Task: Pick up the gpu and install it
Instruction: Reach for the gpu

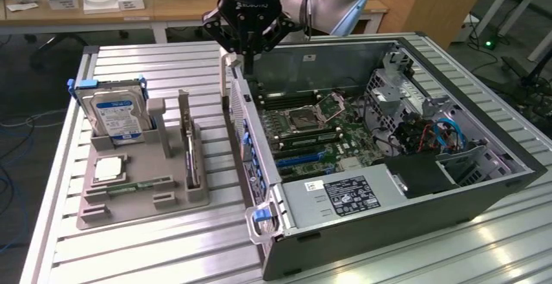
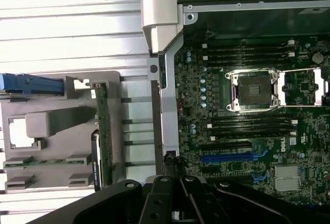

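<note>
**A:** Judging the gpu (image 1: 191,149) first: where does it sit, and how would it take a grip?

**B:** It stands on edge in a slot of the grey holder (image 1: 129,209), toward nine o'clock of the exterior view. The hard drive (image 1: 119,117) is at ten o'clock of it, and the open computer case (image 1: 388,232) is off at three o'clock. From the wrist camera it shows edge-on as a thin green strip (image 2: 104,131).

**A:** Heavy?

**B:** Light and stiff, I'd say, since it is a thin card. It looks fragile, though: a bare circuit board with small parts, and contacts along one edge that shouldn't be scraped. The black cooler face is probably smooth, so a loose pinch could slip.

**A:** So where would you take hold?

**B:** I'd grip across its thickness on the upper edge, near the middle of its length so it hangs level. Going toward the metal bracket end would also work, as that looks like the sturdiest part. I'd keep off the components.

**A:** And the pincer?

**B:** The pincer (image 1: 247,64) hangs at twelve o'clock of the exterior view, fingers pointing down and pressed together with nothing between them. It is over the case wall on the holder's side. The gpu is well apart from it, at about seven o'clock. Whether the tips touch that wall, I can't tell.
</note>
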Action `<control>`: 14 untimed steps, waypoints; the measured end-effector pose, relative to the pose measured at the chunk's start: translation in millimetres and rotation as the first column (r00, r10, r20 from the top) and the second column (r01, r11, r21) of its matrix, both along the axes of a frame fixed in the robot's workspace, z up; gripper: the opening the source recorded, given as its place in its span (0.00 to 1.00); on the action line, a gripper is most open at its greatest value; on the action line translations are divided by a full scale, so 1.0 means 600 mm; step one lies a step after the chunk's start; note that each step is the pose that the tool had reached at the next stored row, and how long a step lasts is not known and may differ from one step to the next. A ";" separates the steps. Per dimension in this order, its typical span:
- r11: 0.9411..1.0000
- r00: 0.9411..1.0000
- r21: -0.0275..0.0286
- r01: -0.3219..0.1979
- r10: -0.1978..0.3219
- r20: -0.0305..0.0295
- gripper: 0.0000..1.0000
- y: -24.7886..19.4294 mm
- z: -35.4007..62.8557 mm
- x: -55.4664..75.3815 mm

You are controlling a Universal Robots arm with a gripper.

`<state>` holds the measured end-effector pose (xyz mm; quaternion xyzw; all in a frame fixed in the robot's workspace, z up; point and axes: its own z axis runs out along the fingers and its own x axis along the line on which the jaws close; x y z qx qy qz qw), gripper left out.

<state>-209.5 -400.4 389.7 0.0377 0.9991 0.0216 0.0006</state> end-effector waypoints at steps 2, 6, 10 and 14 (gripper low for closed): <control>1.000 1.000 0.000 0.000 0.000 -0.002 0.10 0.0000 0.000 -0.001; 1.000 1.000 0.000 0.000 0.000 -0.006 0.10 0.0000 -0.001 -0.003; 1.000 1.000 0.000 0.000 0.000 -0.009 0.10 -0.0001 -0.001 -0.004; 1.000 1.000 0.000 0.000 0.000 -0.012 0.10 -0.0001 -0.002 -0.006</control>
